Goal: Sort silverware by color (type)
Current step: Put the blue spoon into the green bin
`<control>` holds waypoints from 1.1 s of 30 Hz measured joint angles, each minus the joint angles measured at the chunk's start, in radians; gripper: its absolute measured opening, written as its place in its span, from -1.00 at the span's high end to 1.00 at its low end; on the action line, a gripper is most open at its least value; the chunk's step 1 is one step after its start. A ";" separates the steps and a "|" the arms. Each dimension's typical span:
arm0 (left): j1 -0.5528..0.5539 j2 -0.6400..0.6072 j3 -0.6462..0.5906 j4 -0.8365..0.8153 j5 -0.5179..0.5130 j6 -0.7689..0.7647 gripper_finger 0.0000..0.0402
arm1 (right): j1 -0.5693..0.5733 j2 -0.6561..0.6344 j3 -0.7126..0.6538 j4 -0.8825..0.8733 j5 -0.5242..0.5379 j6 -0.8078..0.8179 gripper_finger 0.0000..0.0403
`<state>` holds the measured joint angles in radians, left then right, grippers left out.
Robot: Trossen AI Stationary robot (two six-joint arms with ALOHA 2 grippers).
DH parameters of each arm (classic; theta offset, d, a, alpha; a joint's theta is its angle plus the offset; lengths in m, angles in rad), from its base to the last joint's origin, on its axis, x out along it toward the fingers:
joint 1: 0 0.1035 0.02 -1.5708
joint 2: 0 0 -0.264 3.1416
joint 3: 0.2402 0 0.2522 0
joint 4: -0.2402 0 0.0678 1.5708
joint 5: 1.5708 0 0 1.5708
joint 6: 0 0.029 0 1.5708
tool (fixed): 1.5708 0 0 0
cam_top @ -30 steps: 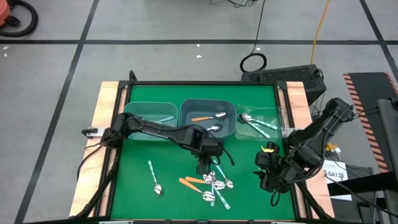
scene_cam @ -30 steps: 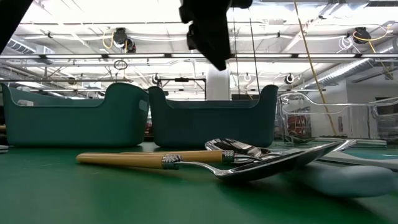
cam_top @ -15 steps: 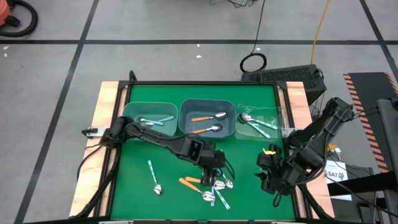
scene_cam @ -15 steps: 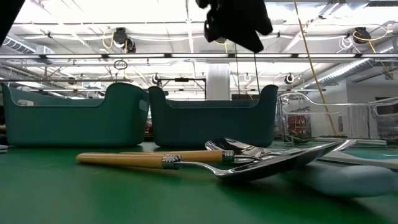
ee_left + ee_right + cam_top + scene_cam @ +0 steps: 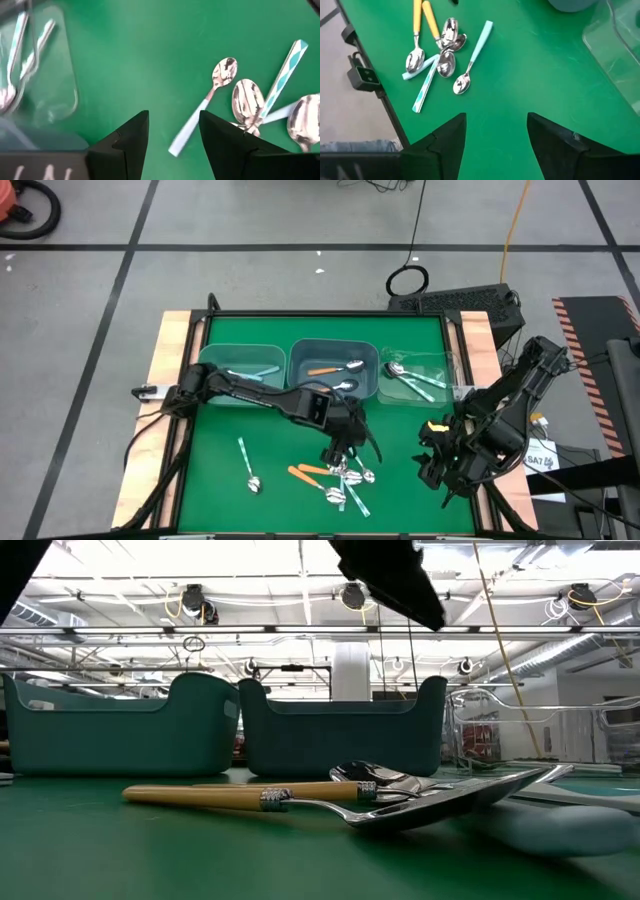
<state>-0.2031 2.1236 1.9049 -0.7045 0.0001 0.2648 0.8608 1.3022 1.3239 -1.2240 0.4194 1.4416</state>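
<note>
A loose pile of spoons with orange, light blue and teal-green handles lies on the green mat near the front edge. A single spoon with a light handle lies to its left. My left gripper hovers open well above the pile's far edge. In the left wrist view, a light blue spoon's handle shows between its fingers. My right gripper waits open at the right, near the front. In its wrist view, my right gripper is clear of the pile.
Three bins stand in a row at the back. The left bin holds light blue spoons, the middle bin holds orange ones, and the clear right bin holds teal-green ones. In the low view, two orange-handled spoons lie in front of the bins.
My left gripper has shifted slightly right. It has come over the far edge of the spoon pile, rolling about its own axis as it went. It has stayed open. No spoon has moved.
</note>
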 joint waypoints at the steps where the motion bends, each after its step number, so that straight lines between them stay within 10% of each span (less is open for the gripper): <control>1: 0.000 0.004 0.000 0.004 0.008 0.023 0.10 | 0.000 0.000 0.000 0.000 0.000 0.012 -0.02; 33: 0.018 0.212 0.000 0.052 0.157 0.358 0.10 | 0.031 -0.001 0.000 -0.037 -0.021 0.009 -0.02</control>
<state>-0.1852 2.3355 1.9045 -0.6525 0.1576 0.6226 0.8921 1.3014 1.3235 -1.2613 0.3985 1.4508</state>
